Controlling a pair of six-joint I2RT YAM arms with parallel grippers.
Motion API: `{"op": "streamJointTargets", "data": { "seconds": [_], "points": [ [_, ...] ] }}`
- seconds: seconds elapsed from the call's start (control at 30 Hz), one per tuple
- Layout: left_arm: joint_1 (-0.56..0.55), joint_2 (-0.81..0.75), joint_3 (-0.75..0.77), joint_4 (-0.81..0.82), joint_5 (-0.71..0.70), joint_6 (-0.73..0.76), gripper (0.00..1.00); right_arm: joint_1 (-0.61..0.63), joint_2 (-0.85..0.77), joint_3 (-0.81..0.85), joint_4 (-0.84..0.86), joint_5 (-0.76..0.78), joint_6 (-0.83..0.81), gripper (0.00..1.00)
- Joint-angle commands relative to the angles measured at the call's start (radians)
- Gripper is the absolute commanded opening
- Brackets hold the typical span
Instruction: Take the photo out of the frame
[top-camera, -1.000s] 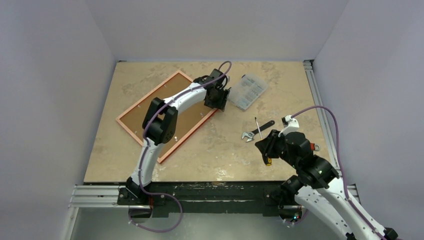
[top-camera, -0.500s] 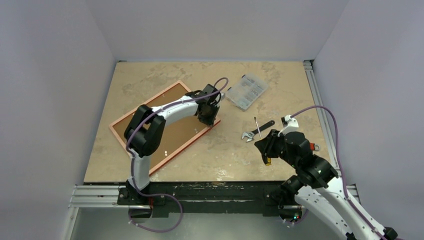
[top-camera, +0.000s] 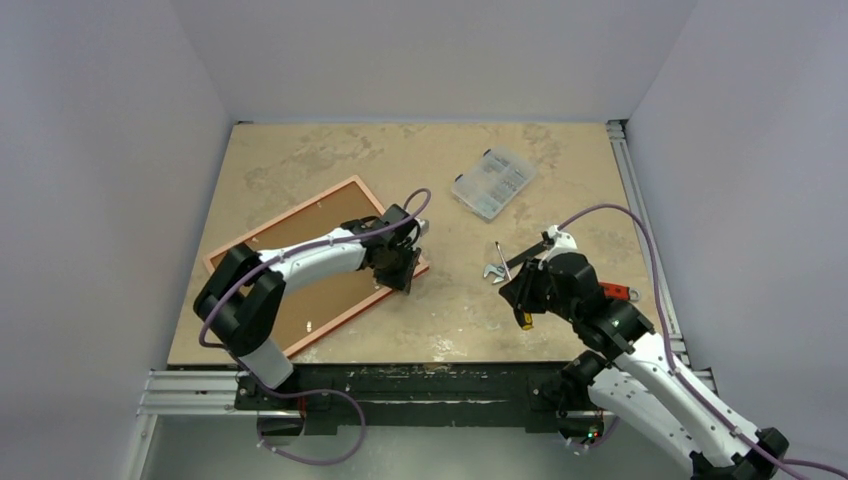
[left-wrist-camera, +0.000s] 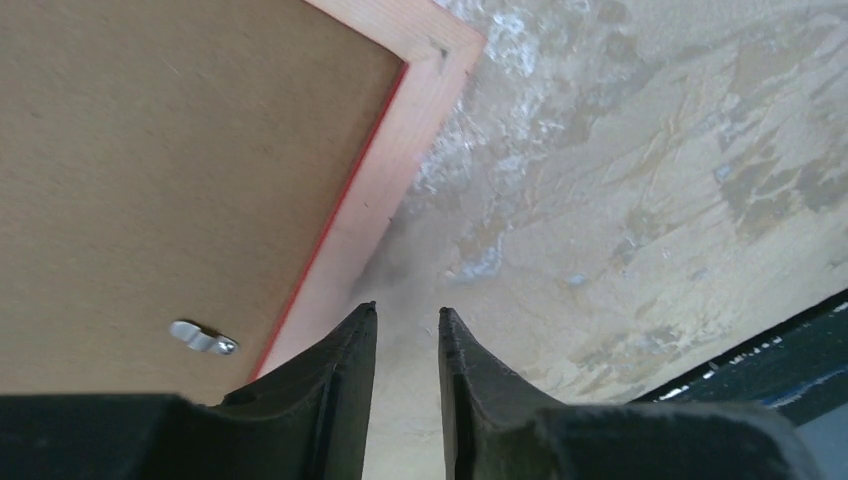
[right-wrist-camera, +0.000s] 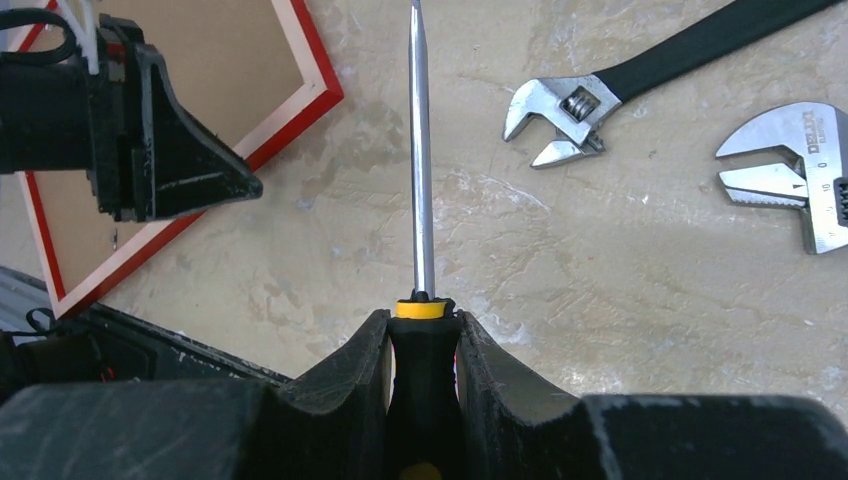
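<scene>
- Two black two-finger grippers work over a beige, mottled stone-look tabletop.
- Thin rectangular wooden frame lies flat and face-down on the left half of the table, turned diagonally. Its back is pale orange-pink with a bright red inner edge and a mitred corner.
- Photo sits inside the frame with only its matte brown board back showing. A small silver metal clip rests on the board near the rail.
- Left gripper is low at the frame's right rail, near the corner. Its jaws are almost together with a thin slit between them, and only bare table shows in the slit. One finger overlaps the rail, the other is over the table.
- Right gripper is well apart from the frame, clamped on the black, yellow-collared handle of a screwdriver, its steel shaft pointing forward.
- Black-handled steel adjustable wrench and a second silver wrench head lie nearby.
- Clear plastic compartment box lies further back.
</scene>
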Motion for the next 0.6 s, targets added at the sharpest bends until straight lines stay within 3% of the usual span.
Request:
{"op": "streamJointTargets", "data": {
  "seconds": [0.0,0.13,0.2,0.33,0.4,0.57],
  "points": [
    [-0.018,-0.115,-0.063,0.081,0.052,-0.092,0.34,0.0,0.038,-0.005,0.099,-0.044,-0.019,0.0],
    [-0.018,-0.224,-0.106,0.13,0.061,-0.202,0.48,0.001,0.03,-0.01,0.099,-0.043,-0.012,0.0],
    [-0.018,-0.276,-0.108,0.11,0.0,-0.266,0.55,0.0,0.017,-0.009,0.092,-0.042,-0.008,0.0],
    [0.02,-0.323,-0.071,-0.122,-0.202,-0.563,0.6,0.001,-0.001,-0.01,0.077,-0.035,-0.005,0.0],
    [0.07,-0.344,-0.094,-0.205,-0.174,-0.717,0.6,0.001,-0.006,-0.005,0.072,-0.034,-0.002,0.0],
    [0.185,-0.502,-0.279,-0.19,-0.075,-0.997,0.64,0.0,-0.014,-0.003,0.072,-0.06,0.003,0.0]
  ]
}}
